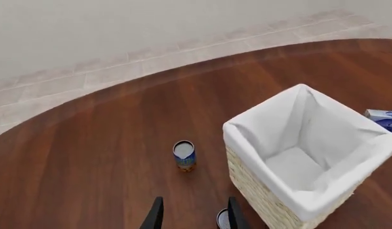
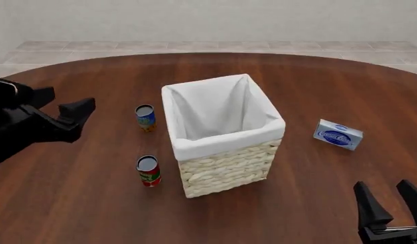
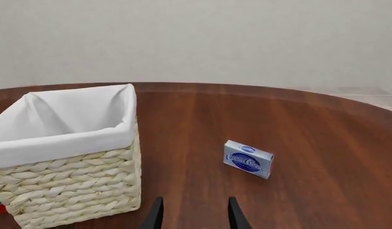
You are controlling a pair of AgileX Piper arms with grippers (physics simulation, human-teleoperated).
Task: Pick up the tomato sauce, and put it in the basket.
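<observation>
Tomato sauce (image 2: pixel 149 171) stands upright on the table (image 2: pixel 296 203), just beside the basket (image 2: pixel 225 168); the left gripper (image 1: pixel 193 217) hovers to its left, jaws spread, holding nothing. Right gripper (image 2: pixel 391 206) waits near-side, fingers parted too.

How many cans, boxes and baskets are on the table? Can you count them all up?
Cans: 2, the tomato sauce and a blue-and-orange can
Boxes: 1, a blue-and-white box
Baskets: 1, the basket
Total: 4
</observation>
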